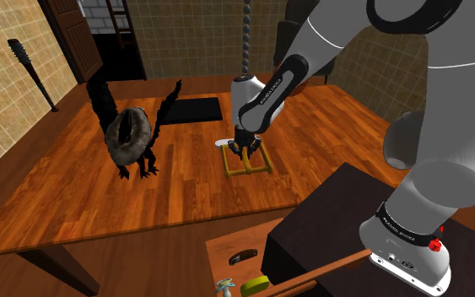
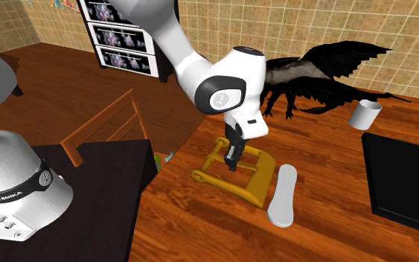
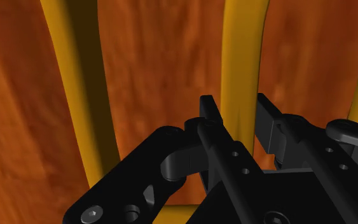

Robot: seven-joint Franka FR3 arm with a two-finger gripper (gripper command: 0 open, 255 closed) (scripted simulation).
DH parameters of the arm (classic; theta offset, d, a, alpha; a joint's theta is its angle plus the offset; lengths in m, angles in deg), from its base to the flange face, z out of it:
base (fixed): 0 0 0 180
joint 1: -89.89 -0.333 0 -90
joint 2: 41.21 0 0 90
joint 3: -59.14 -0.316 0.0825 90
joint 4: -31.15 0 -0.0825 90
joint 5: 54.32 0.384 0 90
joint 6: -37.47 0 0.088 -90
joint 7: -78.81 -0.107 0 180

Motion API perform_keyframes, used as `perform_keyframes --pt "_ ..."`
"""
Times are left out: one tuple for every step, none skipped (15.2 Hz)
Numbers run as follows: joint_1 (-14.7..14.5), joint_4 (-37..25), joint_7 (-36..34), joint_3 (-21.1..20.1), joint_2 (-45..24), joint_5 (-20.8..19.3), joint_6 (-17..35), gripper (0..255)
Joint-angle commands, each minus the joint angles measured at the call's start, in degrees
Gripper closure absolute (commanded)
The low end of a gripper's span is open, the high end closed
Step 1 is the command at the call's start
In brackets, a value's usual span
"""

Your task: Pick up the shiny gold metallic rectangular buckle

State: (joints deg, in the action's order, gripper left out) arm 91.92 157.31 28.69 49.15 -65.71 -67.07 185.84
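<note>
Gold rectangular buckle (image 1: 249,173) (image 2: 230,187) (image 3: 238,76) lying flat on the wooden table (image 1: 83,194) (image 2: 334,231). The black end effector (image 1: 245,152) (image 2: 234,160) (image 3: 238,105) stands directly over the buckle, its two fingers (image 3: 209,111) closed against the buckle's central bar, one on each side. A white oblong object (image 2: 282,195) lies just beside the buckle; a black dragon figure (image 1: 130,131) (image 2: 327,74) and a white cup (image 2: 365,114) stand well apart from the buckle
</note>
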Motion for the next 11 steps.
perform_keyframes --pt "0.3 0.2 0.4 -0.4 1.5 0.6 -1.3 255" --pt "0.4 0.3 0.6 -0.6 2.2 0.9 -1.9 255" --pt "0.5 0.3 0.9 -0.8 2.9 1.2 -2.5 255" --pt "0.6 0.4 1.1 -1.0 3.6 1.5 -3.1 255" --pt "0.8 0.4 1.3 -1.2 4.2 1.7 -3.7 255" --pt "0.9 0.4 1.5 -1.3 4.9 2.0 -4.4 255" --pt "1.0 0.4 1.7 -1.5 5.5 2.3 -5.0 255" --pt "1.1 0.4 2.0 -1.6 6.2 2.6 -5.6 255" --pt "1.2 0.4 2.2 -1.8 6.8 2.9 -6.3 255" --pt "1.2 0.4 2.2 -1.8 6.9 2.9 -6.4 255" --pt "1.2 0.4 2.2 -1.8 6.9 2.9 -6.4 255"
